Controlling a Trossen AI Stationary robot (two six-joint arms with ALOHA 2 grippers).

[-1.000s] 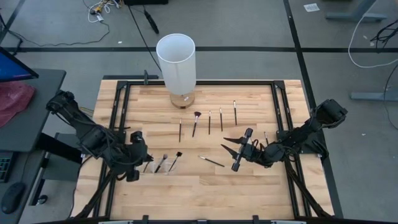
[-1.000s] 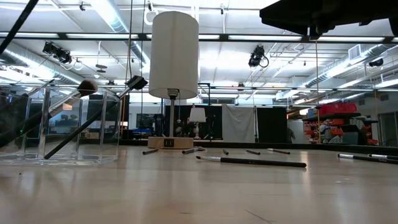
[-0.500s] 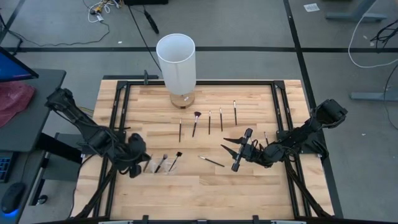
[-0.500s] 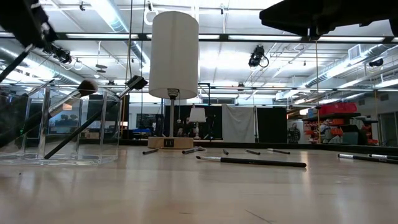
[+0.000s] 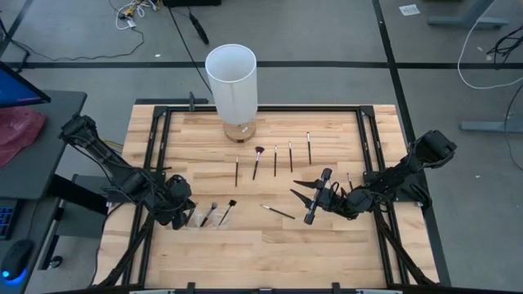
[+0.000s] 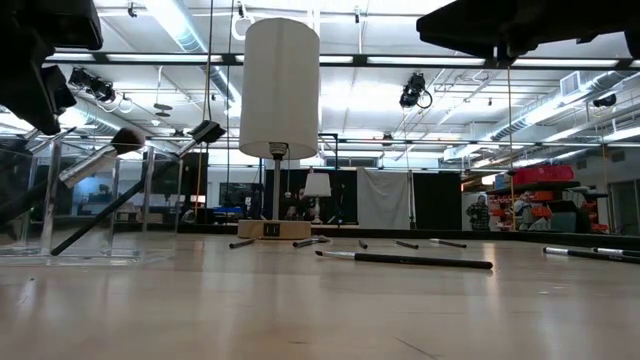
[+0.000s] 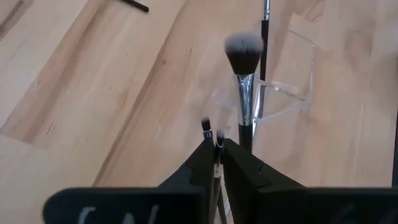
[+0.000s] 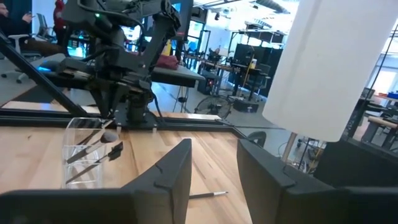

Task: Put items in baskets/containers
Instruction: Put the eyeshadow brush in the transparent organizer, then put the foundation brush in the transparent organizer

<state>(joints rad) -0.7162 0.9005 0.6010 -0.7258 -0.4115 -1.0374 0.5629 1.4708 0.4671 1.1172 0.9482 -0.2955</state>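
- Leftward shift of the clear container [image 6: 95, 205] since a second ago; left gripper [image 7: 214, 152] over it, fingers nearly together around a thin brush [image 7: 211, 171], loosening.
- Right gripper [image 5: 309, 198] waits, fingers spread, empty.
- Several brushes [image 5: 275, 160] remain on the table [image 5: 327, 245].

1. Support surface: light wooden table [image 5: 270, 245] bordered by a black frame.
2. Far edge: tall white cylinder [image 5: 232, 82] on a small base.
3. Centre: five loose brushes [image 5: 275, 158] in a row; one brush [image 5: 278, 211] nearer.
4. Left side: clear container [image 6: 95, 200] holding brushes.

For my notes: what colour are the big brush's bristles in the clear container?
Grey-white bristles, clearest in left wrist view.
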